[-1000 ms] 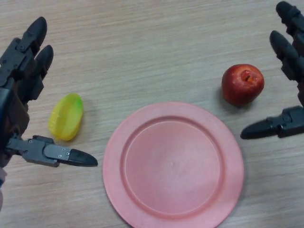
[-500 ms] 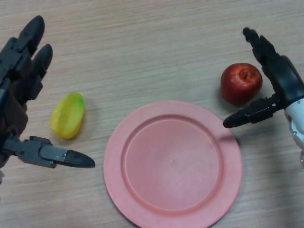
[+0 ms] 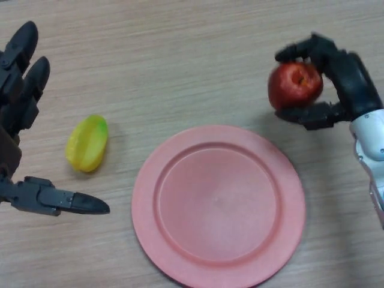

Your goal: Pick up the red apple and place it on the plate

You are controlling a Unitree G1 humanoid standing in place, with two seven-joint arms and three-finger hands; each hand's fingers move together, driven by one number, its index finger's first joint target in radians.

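The red apple (image 3: pixel 293 84) is at the right, beyond the plate's far right rim, and looks lifted a little off the table. My right hand (image 3: pixel 342 81) is shut on it, fingers curled over its top and thumb under its near side. The pink plate (image 3: pixel 174 240) lies flat on the wooden table at the centre front and holds nothing. My left hand (image 3: pixel 18 102) is open at the far left edge, idle, with its thumb pointing right toward the plate.
A yellow-green fruit (image 3: pixel 87 143) lies on the table left of the plate, between the plate and my left hand. The wooden table (image 3: pixel 180 60) stretches bare behind the plate.
My right hand has moved in from the right and closed round the apple. The apple has shifted slightly left and up. My left hand has drifted a little to the left.
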